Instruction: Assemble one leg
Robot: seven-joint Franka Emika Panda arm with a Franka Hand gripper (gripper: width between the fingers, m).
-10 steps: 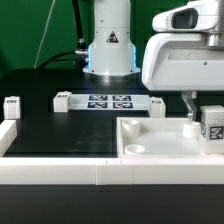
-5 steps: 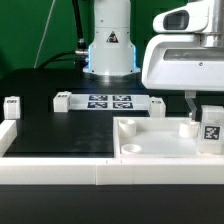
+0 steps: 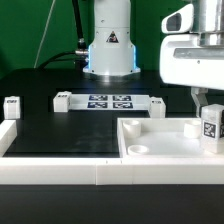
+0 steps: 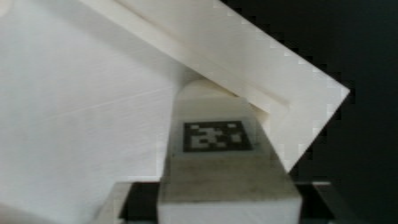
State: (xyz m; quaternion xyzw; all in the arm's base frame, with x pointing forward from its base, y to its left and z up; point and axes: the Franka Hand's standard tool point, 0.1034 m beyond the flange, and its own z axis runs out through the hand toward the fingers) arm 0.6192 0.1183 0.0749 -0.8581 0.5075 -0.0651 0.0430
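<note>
My gripper (image 3: 208, 112) is at the exterior view's right, shut on a small white leg (image 3: 210, 126) with a black-and-white tag on its face. The leg stands upright at the right end of the large white tray-shaped piece (image 3: 150, 147); I cannot tell whether it touches it. In the wrist view the leg (image 4: 217, 140) fills the middle, clamped between the two dark fingers (image 4: 143, 200) of my gripper (image 4: 222, 205). The tray piece's corner (image 4: 267, 70) lies behind it.
Three more small white legs stand on the black table: one at the far left (image 3: 12, 105), one (image 3: 62, 99) left of the marker board (image 3: 110, 101) and one (image 3: 158, 104) right of it. A white rail (image 3: 60, 172) runs along the front. The robot base (image 3: 108, 45) is at the back.
The gripper body has shifted toward the exterior view's right. The leg is now in the grip at the tray piece's right end.
</note>
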